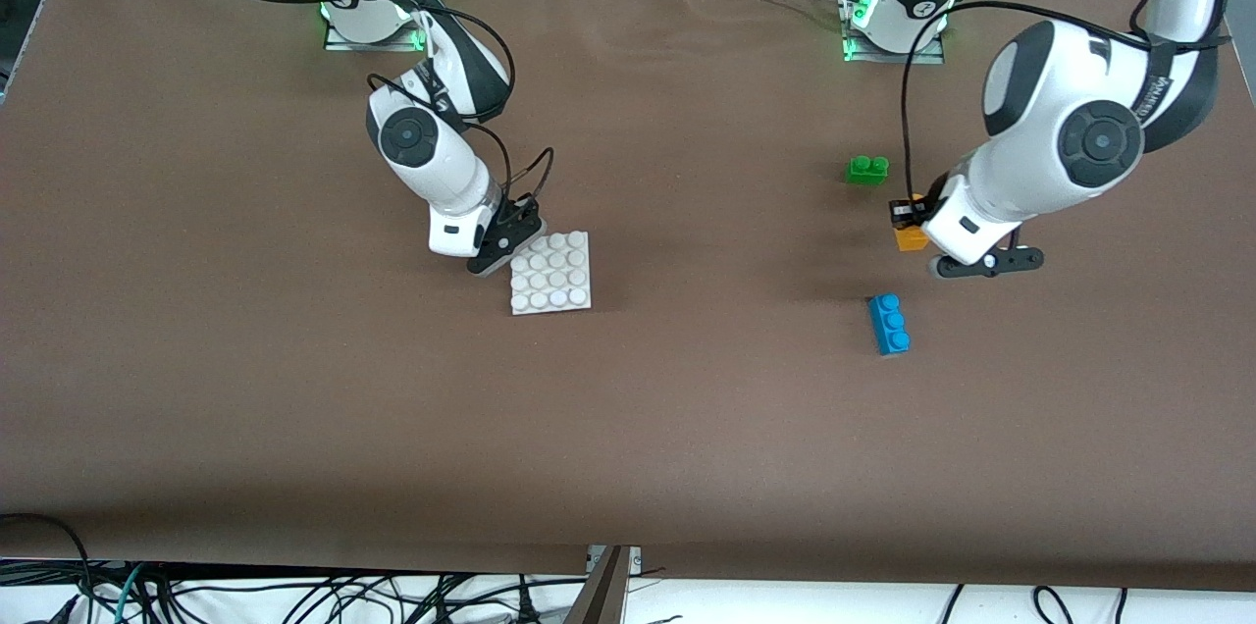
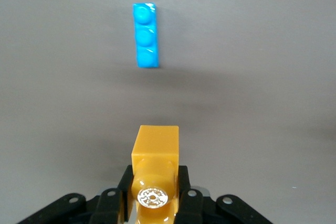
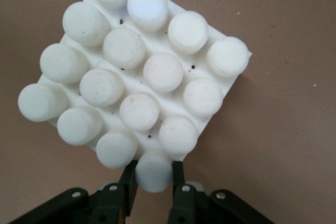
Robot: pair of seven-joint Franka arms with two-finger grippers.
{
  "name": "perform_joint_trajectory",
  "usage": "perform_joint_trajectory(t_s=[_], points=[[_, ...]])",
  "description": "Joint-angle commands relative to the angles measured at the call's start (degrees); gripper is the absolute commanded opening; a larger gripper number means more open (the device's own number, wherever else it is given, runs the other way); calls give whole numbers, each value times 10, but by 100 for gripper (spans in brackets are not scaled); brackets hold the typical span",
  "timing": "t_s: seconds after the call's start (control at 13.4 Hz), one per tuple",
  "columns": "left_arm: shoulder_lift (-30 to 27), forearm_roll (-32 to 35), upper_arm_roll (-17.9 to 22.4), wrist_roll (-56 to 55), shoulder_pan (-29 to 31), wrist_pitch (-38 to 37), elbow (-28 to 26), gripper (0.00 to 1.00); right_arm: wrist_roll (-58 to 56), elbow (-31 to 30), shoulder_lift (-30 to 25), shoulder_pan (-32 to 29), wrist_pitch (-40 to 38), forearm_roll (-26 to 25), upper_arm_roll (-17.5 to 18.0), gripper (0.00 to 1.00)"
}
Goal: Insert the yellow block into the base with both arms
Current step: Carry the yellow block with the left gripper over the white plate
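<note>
The yellow block (image 1: 912,236) is held in my left gripper (image 1: 909,222), well above the table between the green and blue bricks. In the left wrist view the jaws are shut on the yellow block (image 2: 155,153) at its stud end. The white studded base (image 1: 550,272) is held up off the table at the right arm's end. My right gripper (image 1: 510,241) is at the base's corner. In the right wrist view its fingers (image 3: 181,184) are shut on a corner stud of the base (image 3: 142,77).
A green two-stud brick (image 1: 867,169) lies farther from the front camera than the left gripper. A blue three-stud brick (image 1: 889,323) lies nearer to that camera; it also shows in the left wrist view (image 2: 145,35). Brown table cloth spreads between the base and the bricks.
</note>
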Motion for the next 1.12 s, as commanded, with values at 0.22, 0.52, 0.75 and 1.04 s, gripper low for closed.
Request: perform_joint_trajectory(t_s=[0.22, 0.52, 0.75, 1.04], points=[[51, -21, 4, -136, -118, -15, 62, 0, 52, 40, 45, 24, 11, -34, -5, 0], [95, -37, 4, -184, -164, -15, 117, 0, 52, 42, 63, 39, 32, -34, -12, 0], [126, -46, 4, -211, -190, -15, 150, 0, 53, 43, 70, 44, 38, -32, -17, 54], [169, -60, 5, -228, -200, -14, 195, 0, 103, 43, 70, 45, 37, -35, -17, 87]])
